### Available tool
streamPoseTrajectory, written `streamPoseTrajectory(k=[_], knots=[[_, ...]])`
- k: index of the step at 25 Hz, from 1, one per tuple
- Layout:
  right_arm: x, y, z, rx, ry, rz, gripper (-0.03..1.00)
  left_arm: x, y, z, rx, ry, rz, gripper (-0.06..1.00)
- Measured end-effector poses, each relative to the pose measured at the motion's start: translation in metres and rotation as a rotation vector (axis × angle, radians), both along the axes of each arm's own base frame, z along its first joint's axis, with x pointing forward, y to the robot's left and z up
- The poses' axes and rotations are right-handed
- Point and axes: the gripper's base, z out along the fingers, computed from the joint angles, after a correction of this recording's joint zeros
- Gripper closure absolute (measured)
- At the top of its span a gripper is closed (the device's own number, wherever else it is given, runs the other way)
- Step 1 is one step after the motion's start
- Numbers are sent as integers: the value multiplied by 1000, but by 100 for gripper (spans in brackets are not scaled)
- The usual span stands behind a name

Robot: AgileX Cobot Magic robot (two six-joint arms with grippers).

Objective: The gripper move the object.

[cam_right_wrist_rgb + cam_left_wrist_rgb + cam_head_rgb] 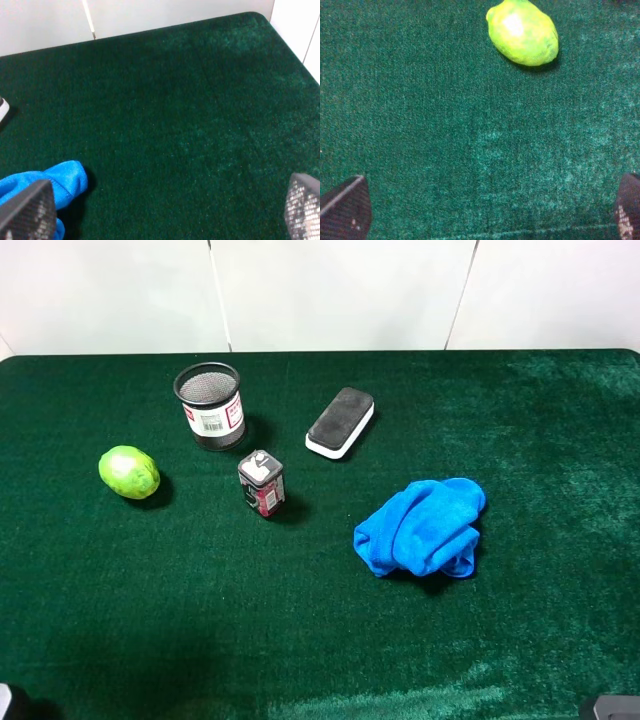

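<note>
L gripper [487, 212] and R gripper [165, 210], jaws spread wide, empty, at worktop [300, 640] front corners; lime [129, 472] nr left edge, blue cloth [421, 527] right of ctr.

You have even, fairly bright light from above: the lime [129, 472] throws only a short, soft shadow toward the blue cloth [421, 528]. Far beyond that cloth from the lime, the green felt [560, 440] gleams paler. In the left wrist view the lime carries a white glare patch. Both wrist views look grainy.
</note>
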Motion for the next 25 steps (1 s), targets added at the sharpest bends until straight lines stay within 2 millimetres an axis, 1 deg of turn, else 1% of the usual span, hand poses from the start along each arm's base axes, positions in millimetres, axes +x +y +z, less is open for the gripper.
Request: streamPoseTrajectory(k=[4,8,13,21,25], knots=[[0,0,0,0,0,0,27,17,0,-7,-6,39,15,-5],[0,0,0,0,0,0,27,38,0,-19,-8,92,20,-5],[0,0,0,0,0,0,27,65,0,-38,-27,159,58,-5],[0,0,0,0,0,0,27,105,-1,-71,-48,200,90,-5],[0,0,0,0,0,0,27,123,-9,-90,-41,197,79,-5]])
